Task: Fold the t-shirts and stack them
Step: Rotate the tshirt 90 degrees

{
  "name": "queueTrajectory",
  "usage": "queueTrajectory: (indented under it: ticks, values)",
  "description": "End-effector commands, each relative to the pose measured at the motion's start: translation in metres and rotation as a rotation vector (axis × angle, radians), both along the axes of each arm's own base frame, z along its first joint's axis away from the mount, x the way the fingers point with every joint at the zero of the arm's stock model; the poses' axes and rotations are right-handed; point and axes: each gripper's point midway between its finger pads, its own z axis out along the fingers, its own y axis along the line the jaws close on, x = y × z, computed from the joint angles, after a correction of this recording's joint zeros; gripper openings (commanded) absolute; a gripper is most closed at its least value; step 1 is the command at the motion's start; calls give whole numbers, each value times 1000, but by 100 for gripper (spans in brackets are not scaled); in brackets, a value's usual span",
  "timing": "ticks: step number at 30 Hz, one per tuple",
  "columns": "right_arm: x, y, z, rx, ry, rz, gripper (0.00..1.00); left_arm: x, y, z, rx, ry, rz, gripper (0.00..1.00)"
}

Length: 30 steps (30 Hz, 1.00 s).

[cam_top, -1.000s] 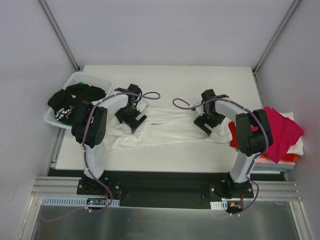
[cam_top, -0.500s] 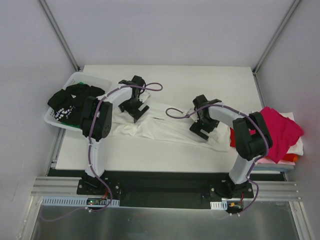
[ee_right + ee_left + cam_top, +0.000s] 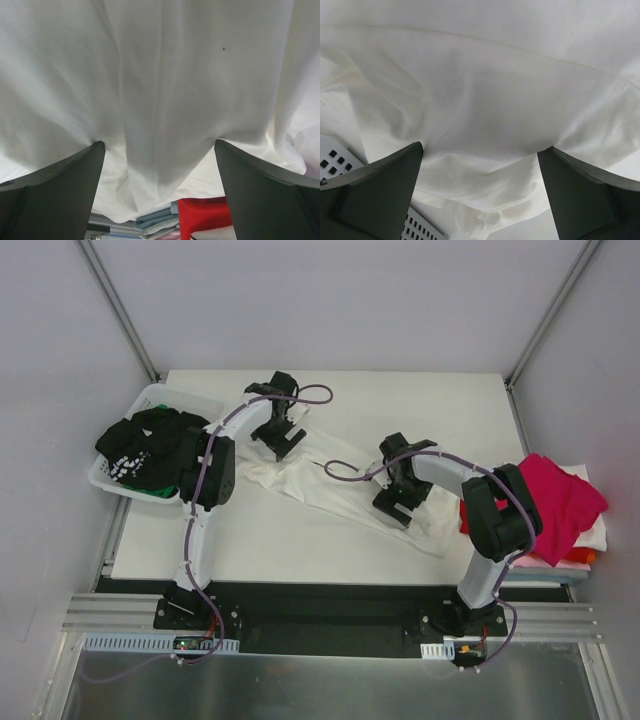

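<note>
While the white t-shirt (image 3: 340, 490) lies stretched in a long slanted band across the middle of the worktop (image 3: 400, 400), the step in hand looks like spreading it flat before any fold is made. Nearest the arm bases, the right pincer (image 3: 397, 502) sits over the lower right stretch of the cloth; its wrist view shows both dark fingers (image 3: 55, 185) spread wide with white fabric draped across the gap and nothing pinched. Farther back, the left pincer (image 3: 281, 439) hangs over the upper left end of the shirt, jaws just as wide, cloth filling its wrist view and a corner of the white basket (image 3: 150, 400) peeking beneath. Neither pincer holds anything.

As I judge it, the next move calls for each pincer to close on an edge or corner and draw the shirt square, since it lies bunched and twisted. Finished shirts, magenta (image 3: 562, 502) on top, are piled at the right edge; a black shirt (image 3: 140, 445) waits in the basket.
</note>
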Motion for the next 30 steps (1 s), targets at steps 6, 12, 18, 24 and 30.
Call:
queueTrajectory:
  ticks: [6, 12, 18, 24, 30]
  values:
    - [-14, 35, 7, 133, 74, 46, 96, 31, -18, 23, -66, -66, -32, 99]
    - [-26, 48, 11, 148, 121, 94, 97, 32, -27, 23, -100, -40, -27, 99]
    - [-32, 50, 7, 132, 132, 120, 97, 13, -21, 24, -92, 10, -16, 99]
    - [-31, 49, 6, 116, 136, 125, 96, -22, -26, 6, -134, 155, -14, 99]
    - [-30, 50, 9, 119, 134, 122, 97, -37, -22, -19, -100, 278, 15, 99]
